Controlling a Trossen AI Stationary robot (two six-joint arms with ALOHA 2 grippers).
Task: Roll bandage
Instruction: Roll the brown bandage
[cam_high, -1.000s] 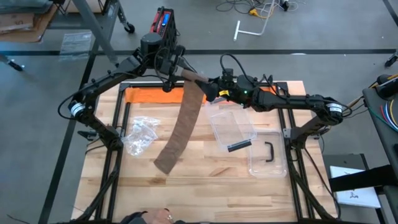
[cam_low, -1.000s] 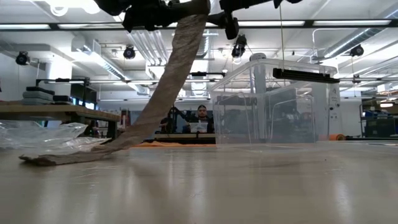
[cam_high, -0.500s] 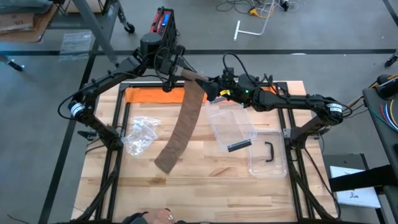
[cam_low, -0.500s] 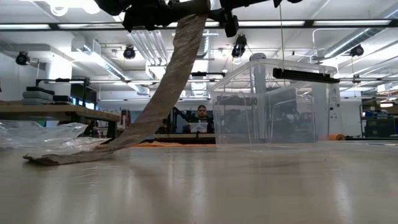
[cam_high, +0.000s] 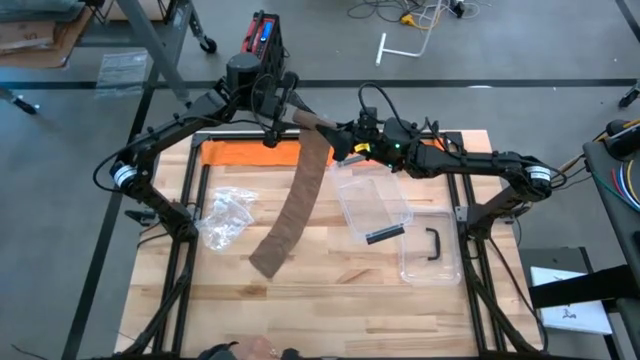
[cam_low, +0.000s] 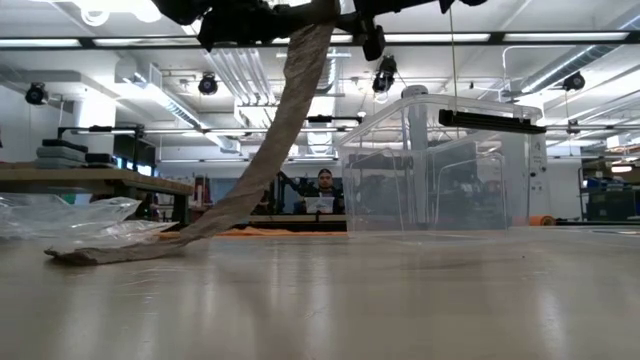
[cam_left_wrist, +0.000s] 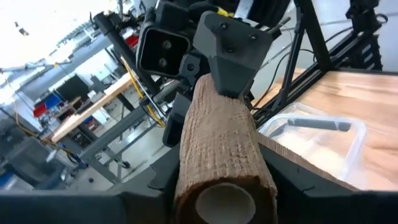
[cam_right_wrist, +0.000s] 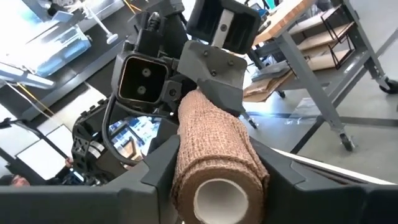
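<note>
Jaws of both grippers close around the two ends of the tan woven bandage roll (cam_high: 312, 122), held in the air above the far middle of the pale wooden surface (cam_high: 340, 290). In the left wrist view the left gripper (cam_left_wrist: 225, 186) has its dark fingers on either side of the roll's hollow core, and the right gripper (cam_right_wrist: 217, 180) shows the same grip from the opposite end in the right wrist view. Each wrist view looks along the roll at the other arm's camera housing, so the two grippers face one another with the roll between them.

From the roll a long unrolled tail of bandage (cam_high: 290, 205) hangs down and slants toward the near left, its free end lying crumpled on the surface (cam_low: 100, 253). Just left of that end sits a crumpled clear plastic bag (cam_high: 225, 215).

Right of the tail lies a clear plastic box (cam_high: 372, 205) with a dark handle, and beside it, nearer and further right, a clear plastic lid (cam_high: 430, 250) with a black handle. An orange mat (cam_high: 250, 152) lies along the far edge of the surface under the arms. In the low view a seated person (cam_low: 322, 192) shows in the room beyond.
</note>
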